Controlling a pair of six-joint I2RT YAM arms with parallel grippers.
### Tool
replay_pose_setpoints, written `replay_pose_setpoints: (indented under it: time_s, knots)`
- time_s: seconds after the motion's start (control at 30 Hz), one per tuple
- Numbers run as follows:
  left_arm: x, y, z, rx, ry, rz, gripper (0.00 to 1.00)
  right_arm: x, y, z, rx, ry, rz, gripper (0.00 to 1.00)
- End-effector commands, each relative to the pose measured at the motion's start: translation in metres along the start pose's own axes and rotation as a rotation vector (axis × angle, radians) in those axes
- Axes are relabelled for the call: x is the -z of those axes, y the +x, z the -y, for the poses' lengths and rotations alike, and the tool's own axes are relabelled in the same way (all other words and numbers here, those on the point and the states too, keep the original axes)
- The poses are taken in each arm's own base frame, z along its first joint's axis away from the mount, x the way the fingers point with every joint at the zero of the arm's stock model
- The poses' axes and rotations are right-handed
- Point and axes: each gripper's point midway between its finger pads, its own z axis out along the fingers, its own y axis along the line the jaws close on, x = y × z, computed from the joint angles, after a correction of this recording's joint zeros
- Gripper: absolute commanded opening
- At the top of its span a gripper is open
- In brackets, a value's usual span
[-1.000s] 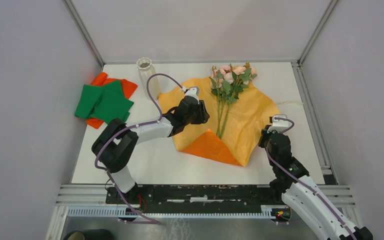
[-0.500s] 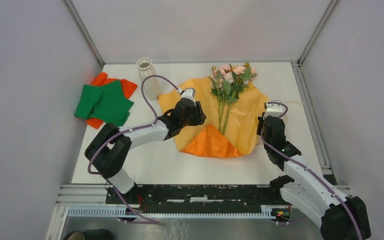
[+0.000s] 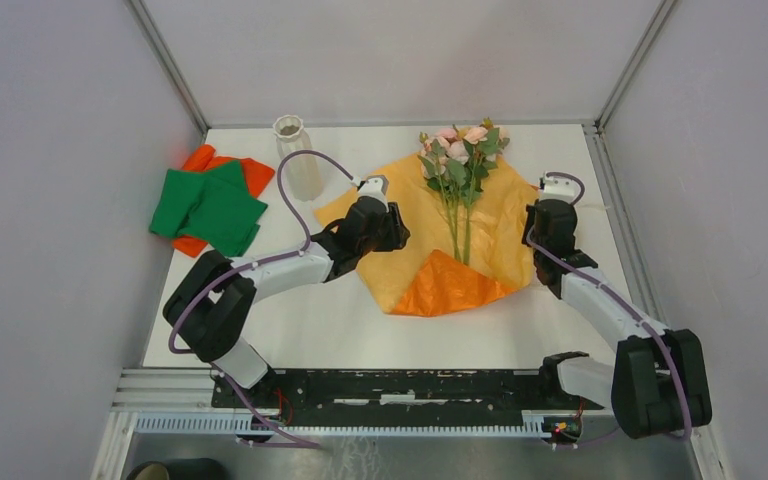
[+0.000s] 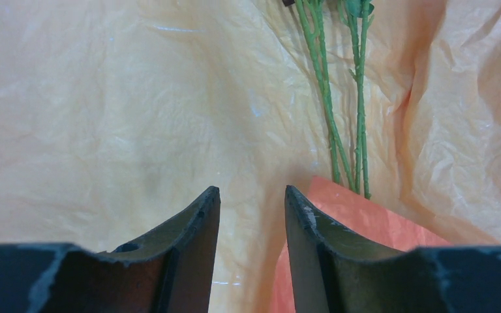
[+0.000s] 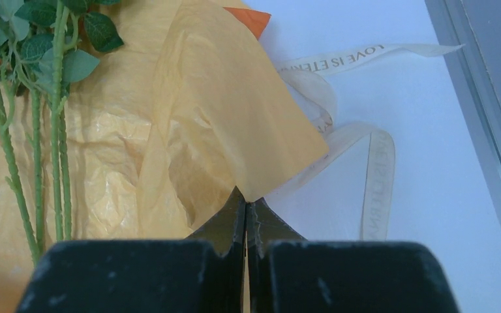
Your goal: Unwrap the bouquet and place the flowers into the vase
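The bouquet lies unwrapped: its orange paper is spread flat with the paler side up, and one bright orange flap is folded over at the near edge. The flowers lie on it with their stems pointing toward me. My left gripper hovers open over the paper, left of the stems, with nothing between its fingers. My right gripper is shut on the paper's right corner. The vase stands upright at the far left of the paper.
A green cloth lies over an orange cloth at the table's left edge. A loose pale printed ribbon curls on the white table just right of the paper's corner. A metal frame rail borders the table on the right.
My right arm has swung away from me with the paper's right corner held in its shut gripper. The paper and flowers shifted right. My left gripper edged slightly left.
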Motion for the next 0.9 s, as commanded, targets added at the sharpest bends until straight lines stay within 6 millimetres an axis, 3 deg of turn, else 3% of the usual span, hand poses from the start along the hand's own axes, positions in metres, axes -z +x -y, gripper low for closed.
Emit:
replay_pose_setpoints:
  time_s: [0.0, 0.13, 0.23, 0.33, 0.47, 0.67, 0.77, 0.87]
  knots:
    - [0.007, -0.012, 0.006, 0.010, 0.009, 0.045, 0.48, -0.019, -0.040, -0.001, -0.050, -0.004, 0.066, 0.00]
    - [0.008, -0.010, 0.004, 0.008, 0.008, 0.043, 0.48, -0.028, -0.038, -0.002, -0.039, 0.000, 0.029, 0.02]
    - [0.009, -0.011, 0.001, 0.006, -0.003, 0.051, 0.48, -0.016, -0.039, -0.007, -0.058, -0.045, 0.064, 0.44]
    - [0.004, -0.007, 0.003, 0.011, 0.005, 0.042, 0.48, 0.012, -0.057, -0.002, -0.088, -0.055, 0.175, 0.64]
    - [-0.012, -0.001, 0.009, 0.028, 0.026, 0.011, 0.48, 0.046, -0.081, 0.001, -0.113, -0.070, 0.292, 0.67]
    - [-0.047, 0.005, 0.025, 0.028, 0.065, -0.048, 0.48, 0.086, -0.112, -0.016, -0.126, -0.211, 0.430, 0.67]
    - [-0.060, 0.020, 0.049, 0.046, 0.176, -0.117, 0.48, 0.089, -0.118, -0.019, -0.114, -0.231, 0.431, 0.67]
    - [-0.051, 0.044, 0.080, 0.043, 0.257, -0.155, 0.47, 0.079, -0.111, -0.026, -0.096, -0.244, 0.388, 0.67]
